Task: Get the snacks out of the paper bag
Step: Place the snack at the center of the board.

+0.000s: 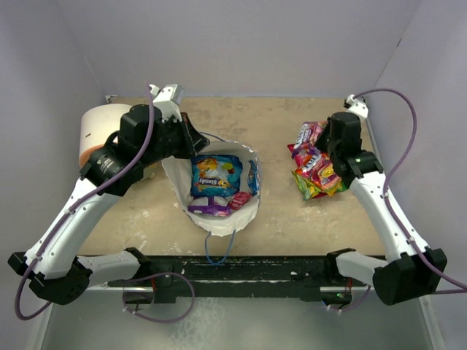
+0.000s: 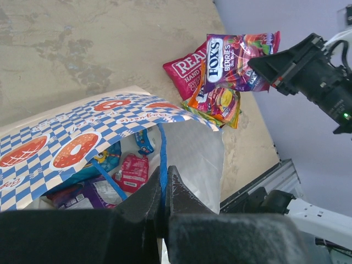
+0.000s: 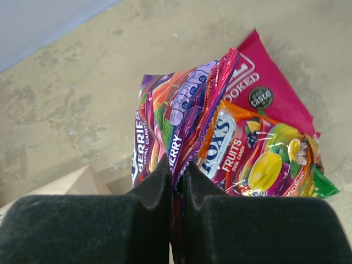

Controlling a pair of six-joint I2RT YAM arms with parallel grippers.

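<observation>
**Top external view: unpacking partly done, one more packet at the drop-off pile**

- Paper bag (image 1: 175, 182): centre of the frame, standing on the table (image 1: 292, 219) with its mouth open toward the camera. The outside is blue-and-white check, the inside cream.
- Left gripper (image 2: 164, 184): fingers pressed together on the bag's blue cord handle (image 2: 161, 148). Judged to be holding the mouth open.
- Contents left in the bag: a blue packet (image 1: 215, 173), a small red packet (image 1: 239, 200), and a purple one at the lower edge of the opening. More may lie underneath, but that is hidden.
- Right gripper (image 3: 176, 173): right of the frame and well apart from the bag, fingers closed on the lower edge of a purple packet (image 3: 176, 110).
- Pile below it: an orange packet (image 3: 247, 159) lying on a pink-red packet (image 3: 275, 93). The purple packet hangs over both. Whether it touches them cannot be told.

Step in hand: setting the purple packet down with those already out.

Next move: the right fingers need to part and lift clear without dragging the pile. That arm must then travel back toward the centre and reach into the open mouth, most likely for the blue packet on top. The left grip should hold steady so the mouth does not collapse.
</observation>
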